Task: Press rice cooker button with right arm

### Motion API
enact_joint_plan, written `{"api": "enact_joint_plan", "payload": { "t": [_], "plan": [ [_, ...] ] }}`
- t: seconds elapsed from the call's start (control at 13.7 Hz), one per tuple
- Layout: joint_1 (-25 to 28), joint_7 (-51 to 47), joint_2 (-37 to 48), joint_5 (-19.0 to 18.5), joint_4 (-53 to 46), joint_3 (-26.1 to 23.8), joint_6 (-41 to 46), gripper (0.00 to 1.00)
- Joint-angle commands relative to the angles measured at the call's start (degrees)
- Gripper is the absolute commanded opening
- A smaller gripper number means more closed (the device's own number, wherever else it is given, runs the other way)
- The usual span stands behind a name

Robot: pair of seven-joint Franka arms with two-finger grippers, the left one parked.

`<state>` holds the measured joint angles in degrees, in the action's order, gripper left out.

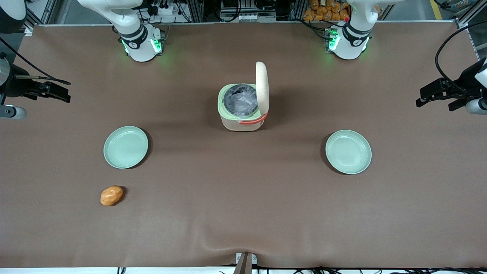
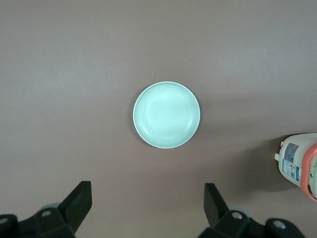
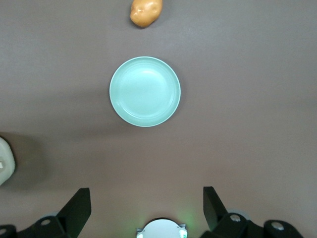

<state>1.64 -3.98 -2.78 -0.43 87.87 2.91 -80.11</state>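
The rice cooker stands mid-table, cream with a pale-green rim and an orange handle. Its cream lid is raised upright and the lined pot shows inside. Slivers of its body also appear as the cooker and the cooker. The button is not in view in any frame. My right gripper hangs high at the working arm's end of the table, well away from the cooker. In its wrist view the gripper is open, nothing between the black fingers, looking down on a green plate.
A pale-green plate lies toward the working arm's end, with a potato nearer the front camera. A second green plate lies toward the parked arm's end. The working arm's base stands at the table's back edge.
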Motion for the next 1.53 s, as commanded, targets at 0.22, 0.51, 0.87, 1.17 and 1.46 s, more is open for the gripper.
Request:
{"api": "enact_joint_plan", "payload": {
  "t": [0.22,0.51,0.87,1.17,1.46],
  "plan": [
    [0.0,1.3,0.5,3.0,0.1,2.9,0.7,1.00],
    [0.3,1.3,0.6,2.4,0.0,2.8,0.2,1.00],
    [0.6,1.3,0.6,1.5,-0.2,2.6,0.3,1.00],
    [1.2,1.1,0.6,0.0,-1.8,2.6,0.6,1.00],
    [1.1,1.2,0.6,0.1,-2.1,2.6,0.7,1.00]
  ]
}}
